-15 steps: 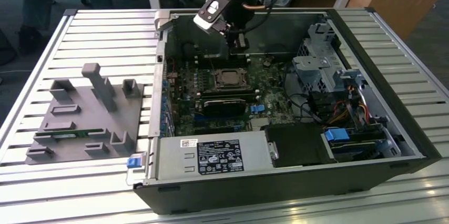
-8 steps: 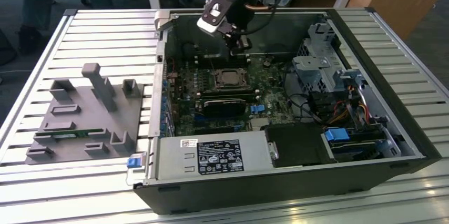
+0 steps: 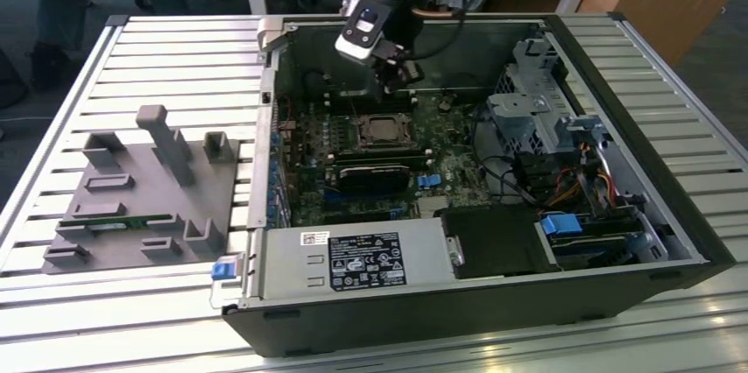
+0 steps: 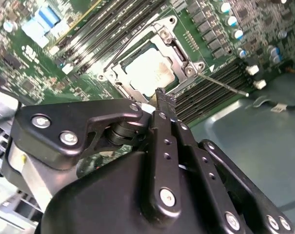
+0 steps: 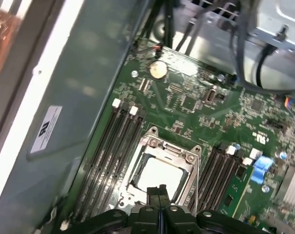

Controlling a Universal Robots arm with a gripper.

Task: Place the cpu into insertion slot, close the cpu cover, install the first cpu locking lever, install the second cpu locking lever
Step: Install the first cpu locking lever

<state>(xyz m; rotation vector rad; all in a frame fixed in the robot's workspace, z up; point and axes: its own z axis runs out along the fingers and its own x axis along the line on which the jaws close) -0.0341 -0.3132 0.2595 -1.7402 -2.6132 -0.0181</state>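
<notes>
The chip [image 4: 149,73] already sat in the socket [image 3: 380,119], its dull silver top showing through the window of the cover [image 5: 167,148]. The cover looked to be folded flat over it, so the first two steps appeared done. One thin wire lever [image 4: 223,84] stuck out loose across the memory slots [image 4: 213,90] and was not latched. The other lever could not be made out for certain, so at least one lever, and perhaps both, was left to do.

The gripper [image 4: 162,95] hung just above the socket's edge. Its jaws were pressed together and held nothing, as both wrist views showed. In the exterior view the socket lay at about six o'clock from the gripper [image 3: 398,71], close below it.

Room around the socket was tight. From the socket in the exterior view:
- The case wall [image 3: 271,119] stood at nine o'clock.
- The back wall of the case stood at twelve o'clock.
- The drive cage [image 3: 526,115], with its loose cables [image 3: 514,172], crowded three o'clock.
- A black block [image 3: 374,176] sat near at six o'clock, with the power supply [image 3: 350,263] beyond it.

The clearest way in or out was straight up through the open side of the case. The grey fixture [image 3: 140,189] sat well apart on the table, at nine o'clock from the case.
</notes>
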